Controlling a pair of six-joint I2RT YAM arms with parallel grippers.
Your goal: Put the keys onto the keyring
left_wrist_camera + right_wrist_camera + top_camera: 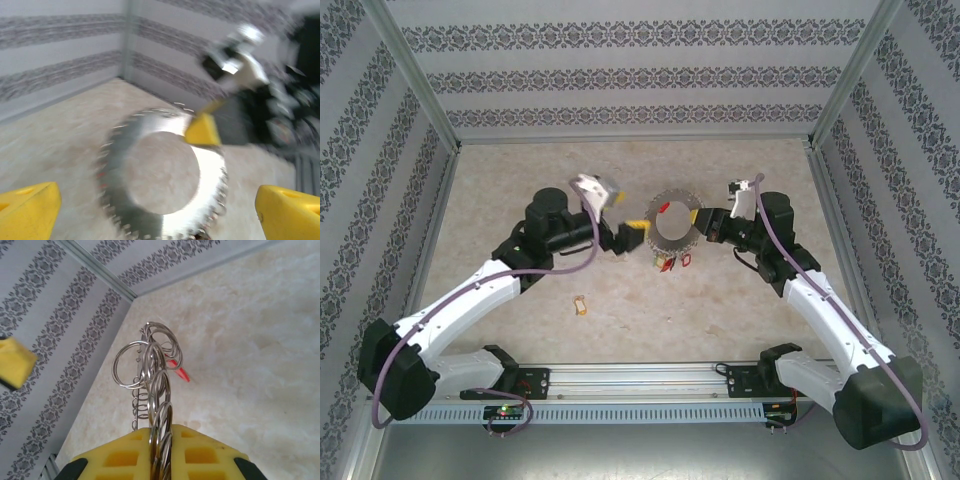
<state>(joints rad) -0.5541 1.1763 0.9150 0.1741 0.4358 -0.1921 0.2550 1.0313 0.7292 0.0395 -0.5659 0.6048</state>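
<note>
the keyring (667, 222) is silvery, with a red tag (179, 371) among its rings. the fingers (287, 212) are yellow, and the arms (470, 295) are white with black joints. the table (520, 170) is mottled beige. the walls (640, 60) are pale grey with dark floral bands. the loose key (581, 305) has a tan tag.

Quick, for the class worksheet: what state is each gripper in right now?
Left gripper: open, holding nothing.
Right gripper: closed on the keyring.

no readable text, labels or numbers anywhere.
</note>
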